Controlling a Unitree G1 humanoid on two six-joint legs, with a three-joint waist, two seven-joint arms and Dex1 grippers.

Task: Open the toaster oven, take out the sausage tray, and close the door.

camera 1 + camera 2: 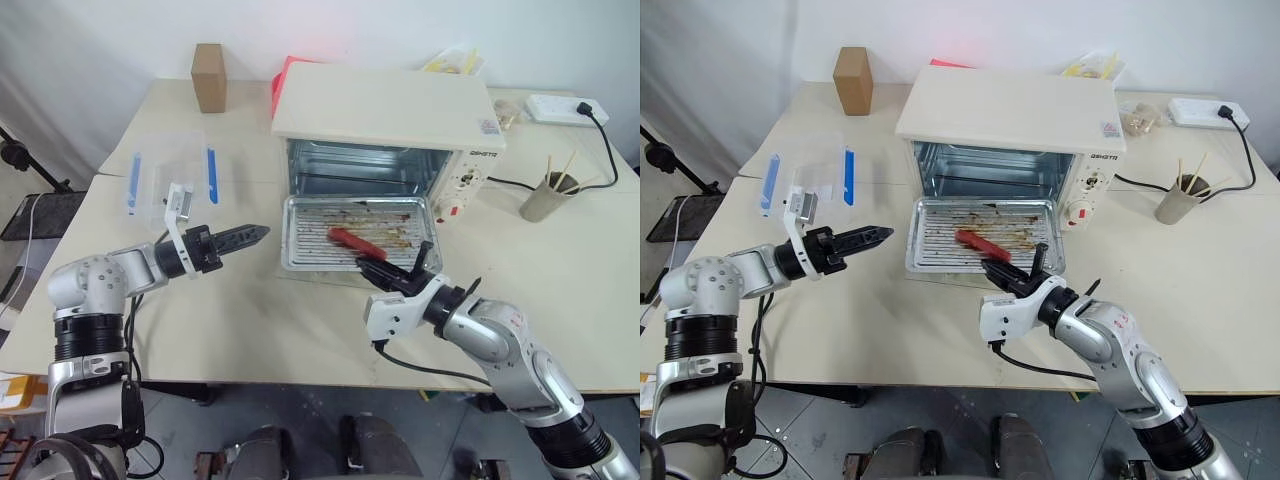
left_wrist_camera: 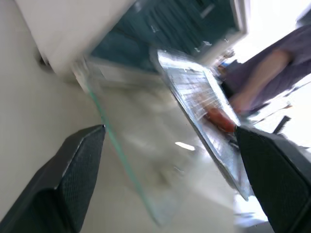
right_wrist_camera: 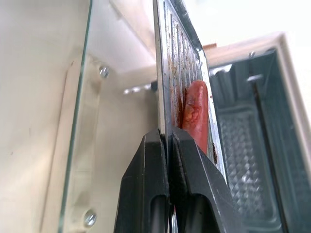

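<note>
Our right hand (image 1: 399,272) clamps the sausage tray (image 1: 300,245) rim; left hand (image 1: 252,234) apart. We should pull level, clear of the door (image 3: 77,121).

Left pincer (image 1: 262,232) agape, right pincer (image 1: 398,262) clamped.

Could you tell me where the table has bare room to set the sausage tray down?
Bare table lies in front of the open door, between the left gripper and right gripper. Behind the toaster oven it is crowded.

From my remote station, I see small dark lettering on the toaster oven (image 1: 400,125), too small to read.
</note>
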